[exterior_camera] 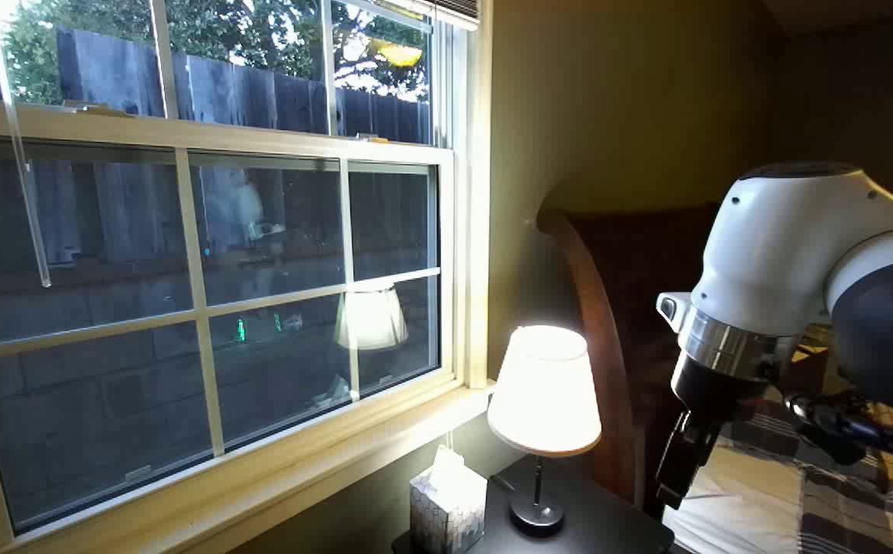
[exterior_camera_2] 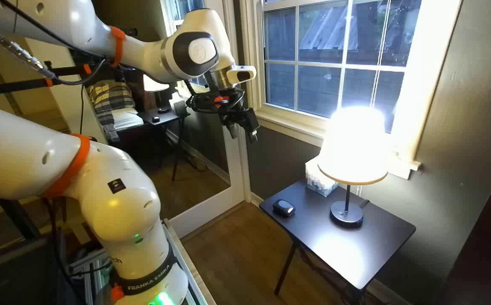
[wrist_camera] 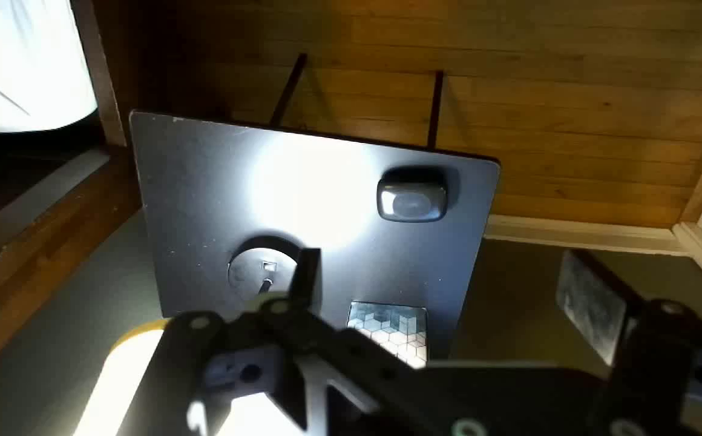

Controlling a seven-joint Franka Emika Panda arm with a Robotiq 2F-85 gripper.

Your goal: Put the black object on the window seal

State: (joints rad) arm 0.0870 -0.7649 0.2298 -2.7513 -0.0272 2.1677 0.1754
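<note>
The black object [exterior_camera_2: 284, 208] is a small rounded dark block lying on the black side table [exterior_camera_2: 313, 231] near its corner. In the wrist view the black object [wrist_camera: 412, 200] shows above the jaws, near the table's edge. It is not seen in the exterior view that looks at the headboard. The window seal [exterior_camera: 354, 454] is the cream ledge under the window; it also shows in an exterior view [exterior_camera_2: 292, 128], partly behind the lamp. My gripper [exterior_camera_2: 243, 133] is in the air above table height, apart from the black object. In the wrist view the gripper [wrist_camera: 448, 290] is open and empty.
A lit lamp [exterior_camera_2: 347, 214] stands on the table, its shade close to the window seal. A patterned tissue box [exterior_camera: 448, 504] stands beside it near the wall. A wooden headboard [exterior_camera: 600, 308] and bed are beside the table. A mirrored door [exterior_camera_2: 186, 169] stands behind the arm.
</note>
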